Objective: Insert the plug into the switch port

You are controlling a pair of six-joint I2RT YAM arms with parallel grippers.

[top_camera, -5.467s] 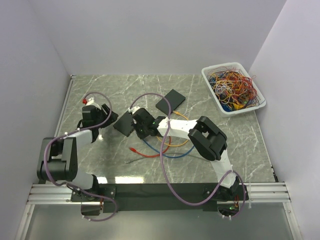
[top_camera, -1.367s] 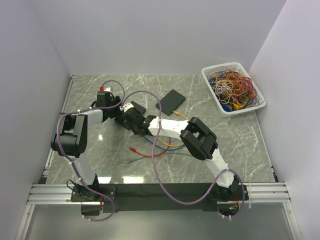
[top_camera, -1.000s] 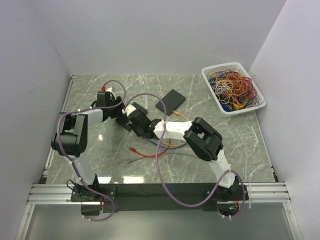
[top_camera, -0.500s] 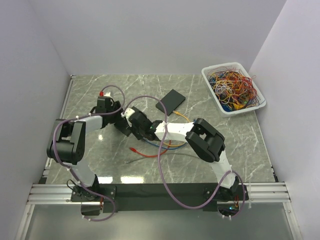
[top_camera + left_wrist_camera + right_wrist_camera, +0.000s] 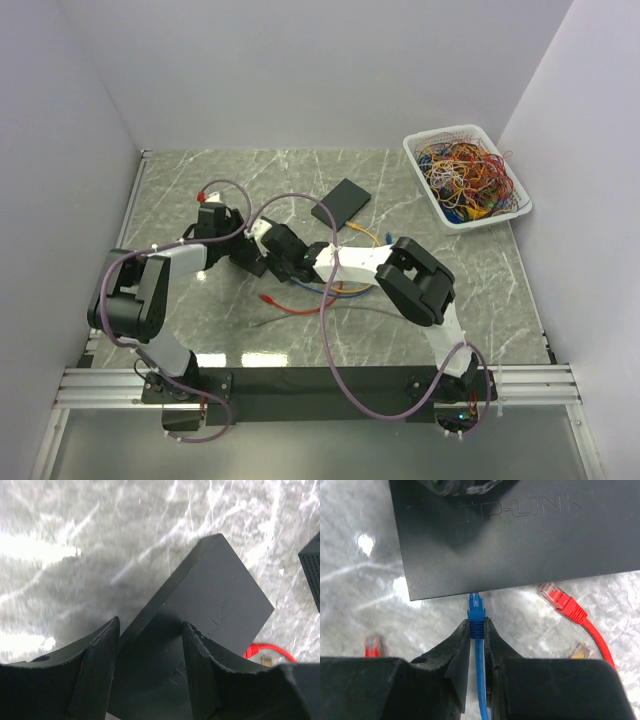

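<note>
Marble tabletop (image 5: 350, 580) | right gripper (image 5: 477, 630) clenched on blue plug (image 5: 475, 611), long axis pointing straight ahead at the switch (image 5: 520, 535) edge, tip just at it | left gripper (image 5: 150, 645) straddling the switch body, bracing it; contact unclear | red plug (image 5: 560, 600) loose beside.

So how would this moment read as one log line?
left jaws: around flat black plastic switch | right jaws: pinching blue cable plug | plug tip at switch edge

White-and-black arms (image 5: 350, 262) trailing purple cables (image 5: 325, 340), with black claws.
</note>
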